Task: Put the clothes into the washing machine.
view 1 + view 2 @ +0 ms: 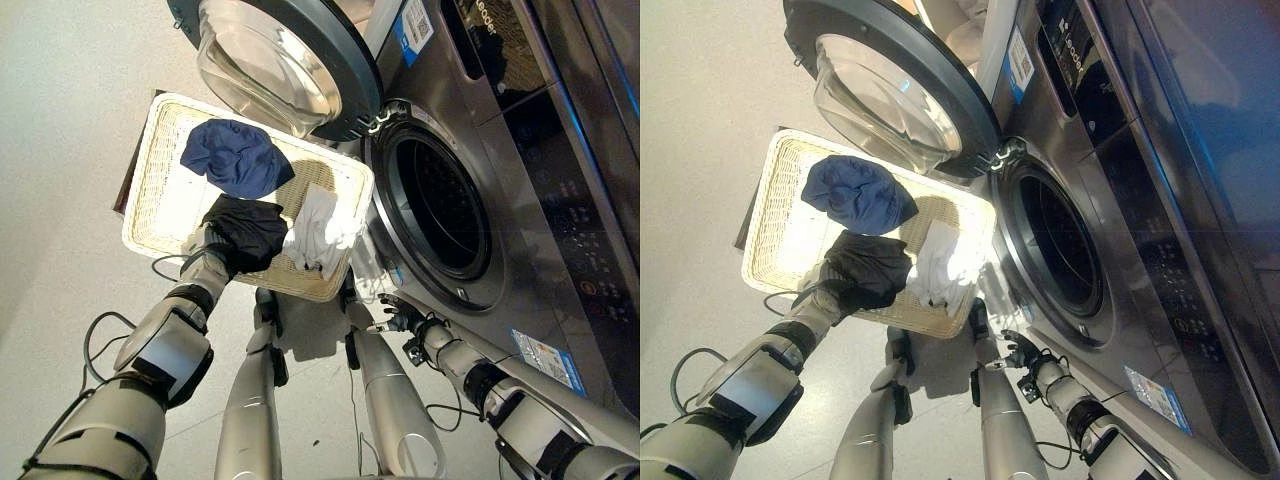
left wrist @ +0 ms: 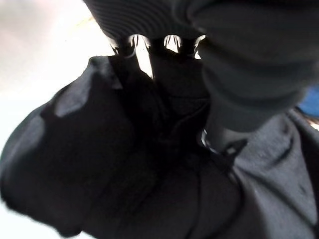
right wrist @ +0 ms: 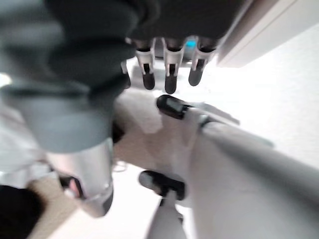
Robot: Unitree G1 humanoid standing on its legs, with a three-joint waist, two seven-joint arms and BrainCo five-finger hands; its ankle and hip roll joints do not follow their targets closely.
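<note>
Inside the wicker basket point(image 1: 160, 215) all three clothes lie unloaded: the black garment point(image 1: 250, 232) hides the left hand point(image 1: 208, 248), grip unclear, while the right hand point(image 1: 1018, 352) hangs relaxed, empty.

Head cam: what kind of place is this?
Probably a laundry area, home or shared I can't tell. A front-loading washing machine stands with its door swung open, and beside it a wicker laundry basket sits on a pale floor holding clothes.
</note>
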